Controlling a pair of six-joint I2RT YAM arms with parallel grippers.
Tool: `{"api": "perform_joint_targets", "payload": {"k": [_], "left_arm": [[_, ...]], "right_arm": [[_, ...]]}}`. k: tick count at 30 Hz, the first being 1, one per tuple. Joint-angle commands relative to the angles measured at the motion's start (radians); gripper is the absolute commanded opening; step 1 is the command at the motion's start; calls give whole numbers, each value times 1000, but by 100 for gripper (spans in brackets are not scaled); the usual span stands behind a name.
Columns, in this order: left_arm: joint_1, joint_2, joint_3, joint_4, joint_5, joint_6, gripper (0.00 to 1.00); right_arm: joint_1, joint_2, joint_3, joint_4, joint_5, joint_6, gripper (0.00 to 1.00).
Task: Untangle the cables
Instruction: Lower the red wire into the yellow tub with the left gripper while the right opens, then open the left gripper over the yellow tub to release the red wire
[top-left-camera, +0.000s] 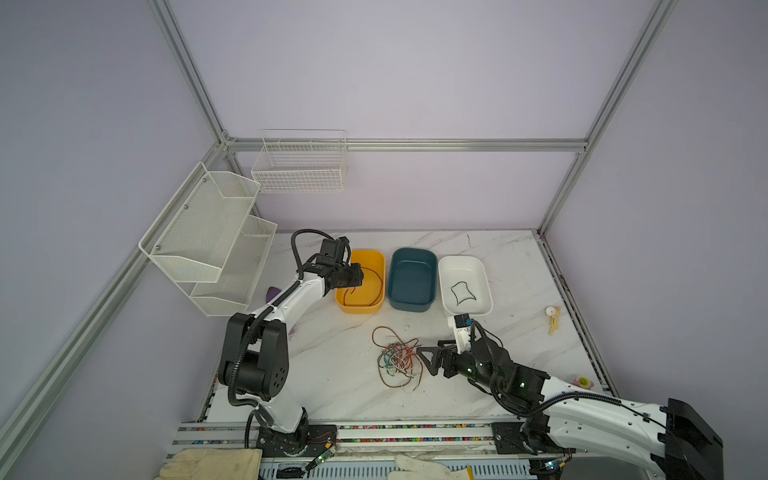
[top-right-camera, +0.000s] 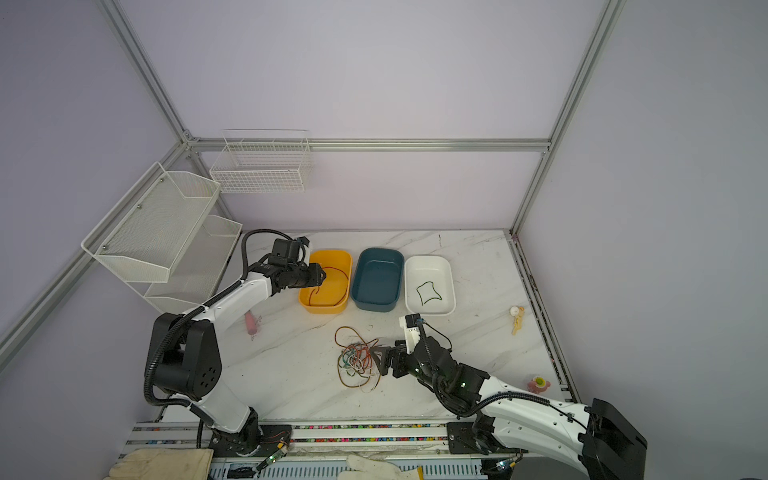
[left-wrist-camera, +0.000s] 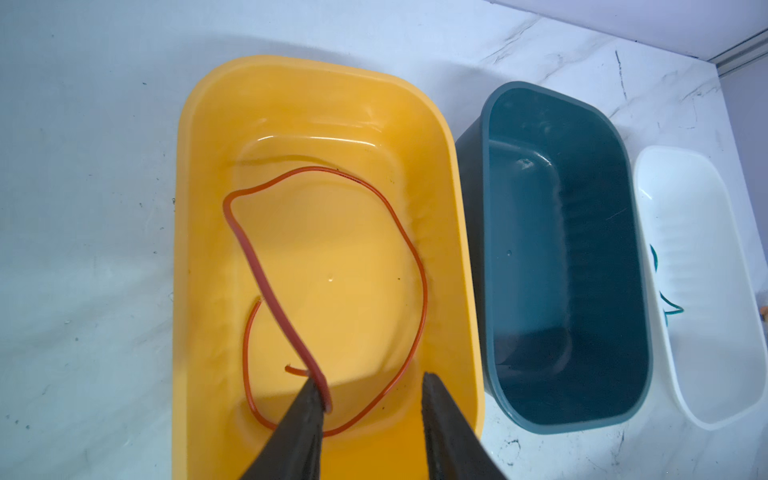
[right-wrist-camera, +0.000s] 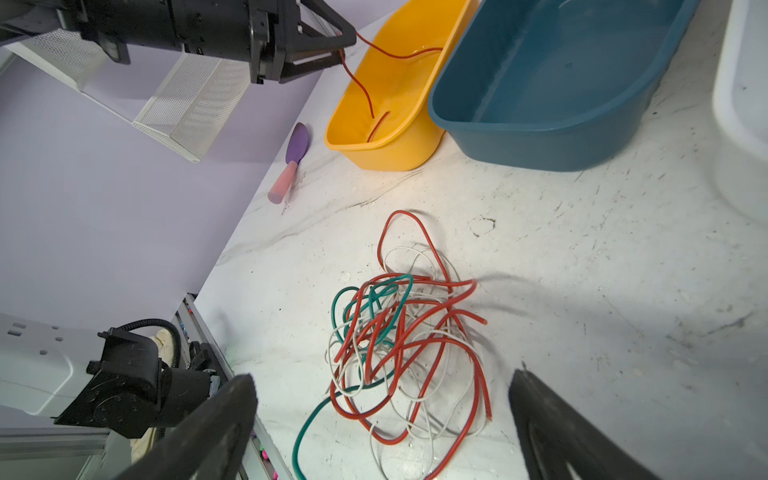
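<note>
Cables (right-wrist-camera: 399, 340): thin, glossy, round-section wires in red, white and dark green. They are lying knotted in a loose heap on the marble-patterned table (top-left-camera: 498, 353), on the robot's side of the yellow tub (left-wrist-camera: 208, 124) and apart from it. One red cable (left-wrist-camera: 266, 282) is curling in an open loop inside the yellow tub, a smooth plastic rounded rectangle. Its raised run is leaning against one finger (left-wrist-camera: 307, 415) of the left gripper (left-wrist-camera: 370, 380), whose jaws are standing apart over the tub's interior, clamping nothing. A teal tub (left-wrist-camera: 540, 291) of like shape is sitting just beside the yellow tub. A white tub (top-left-camera: 469, 266) beyond it is holding one green cable (top-left-camera: 462, 293). The right gripper (top-left-camera: 424, 360) is hovering with jaws spread wide, just beside the heap on the side farther from the yellow tub. A purple spatula (right-wrist-camera: 291, 162) with a pink handle is lying flat on the yellow tub's outer side, near the table edge, below a white mesh shelf (top-left-camera: 208, 241). Bare tabletop is showing between the yellow tub and the heap.
</note>
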Motion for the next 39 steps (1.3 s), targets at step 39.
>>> {"api": "perform_joint_targets", "payload": {"k": [39], "left_arm": [[-100,-205,175,-447,47,-114,72]], "right_arm": [[7,114,33,70,-40,55,85]]}}
